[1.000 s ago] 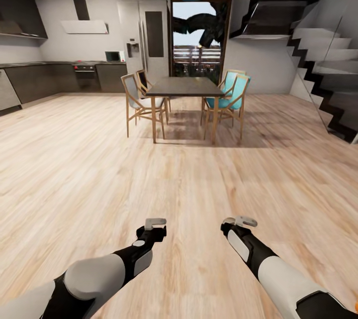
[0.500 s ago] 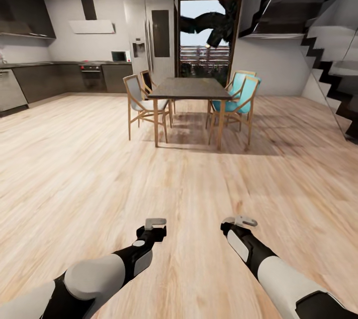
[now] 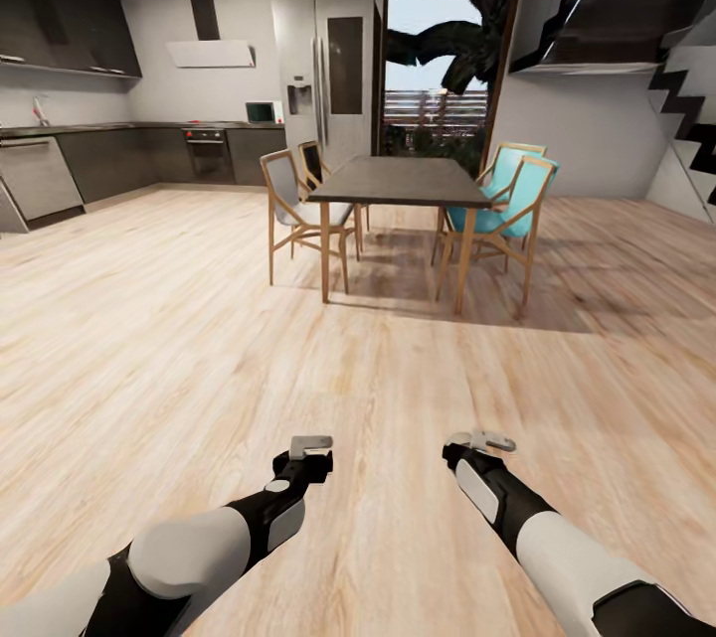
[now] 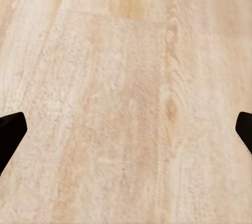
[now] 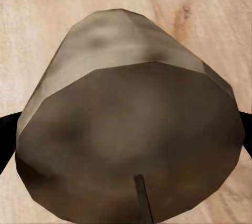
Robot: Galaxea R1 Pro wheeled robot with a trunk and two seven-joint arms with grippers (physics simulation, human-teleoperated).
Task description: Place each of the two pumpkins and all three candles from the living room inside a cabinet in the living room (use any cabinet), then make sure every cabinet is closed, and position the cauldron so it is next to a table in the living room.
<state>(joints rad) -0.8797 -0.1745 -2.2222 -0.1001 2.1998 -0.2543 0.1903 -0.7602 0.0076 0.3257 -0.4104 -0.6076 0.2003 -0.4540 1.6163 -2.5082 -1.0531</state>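
A stout grey-brown candle (image 5: 131,77) with a dark wick sits between the two dark fingers of my right gripper (image 5: 126,136), which is open. In the head view the right gripper (image 3: 480,440) hangs low over the plank floor, and its hand covers the candle. My left gripper (image 3: 310,443) hangs beside it at the same height. The left gripper (image 4: 126,129) is open, its fingertips (image 4: 10,132) far apart with only bare floor between them.
A dark dining table (image 3: 398,182) with wooden chairs, two of them teal (image 3: 512,195), stands ahead on the light wood floor (image 3: 199,319). Kitchen counters (image 3: 89,160) and a fridge (image 3: 328,80) line the back wall. A staircase (image 3: 686,120) rises at the right.
The whole picture has shifted right and the dining table looks nearer, so the camera has turned left and moved forward. Both arms keep their pose.
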